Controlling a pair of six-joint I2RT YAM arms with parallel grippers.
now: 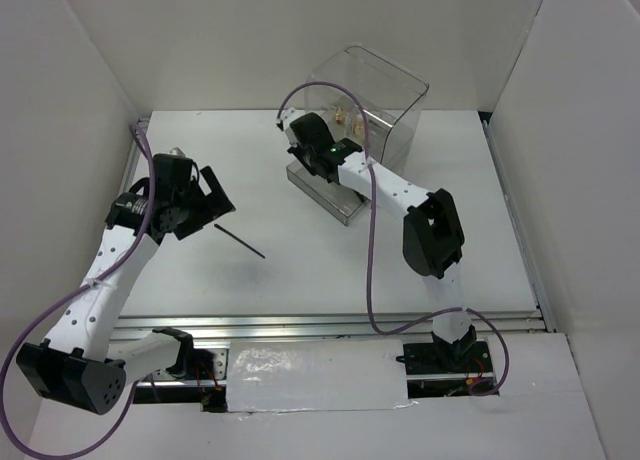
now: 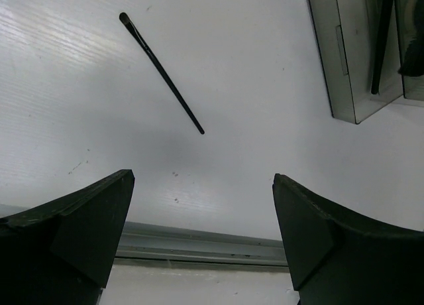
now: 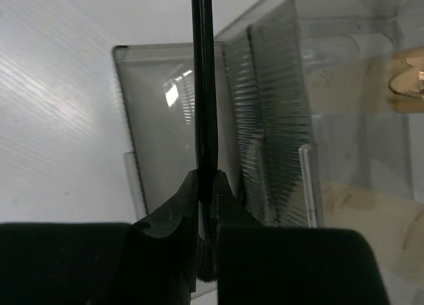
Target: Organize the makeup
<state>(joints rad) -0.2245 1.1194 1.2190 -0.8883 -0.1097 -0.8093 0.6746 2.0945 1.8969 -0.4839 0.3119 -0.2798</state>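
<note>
A thin black brush (image 1: 238, 239) lies on the white table, also in the left wrist view (image 2: 161, 71). My left gripper (image 1: 205, 208) is open and empty (image 2: 202, 179), just left of that brush. My right gripper (image 1: 300, 145) is shut on a second black brush (image 3: 202, 73), pinched by its handle, with the bristle end pointing down over the pulled-out clear drawer (image 3: 159, 119). That brush shows over the drawer in the left wrist view (image 2: 379, 46). Gold items (image 1: 345, 115) show inside the box (image 3: 407, 79). The jars are not in view.
The clear acrylic box (image 1: 385, 95) stands at the back centre, its low drawer (image 1: 325, 192) pulled out toward the front left. White walls close in the table on the left, back and right. A metal rail (image 2: 199, 245) runs along the near edge.
</note>
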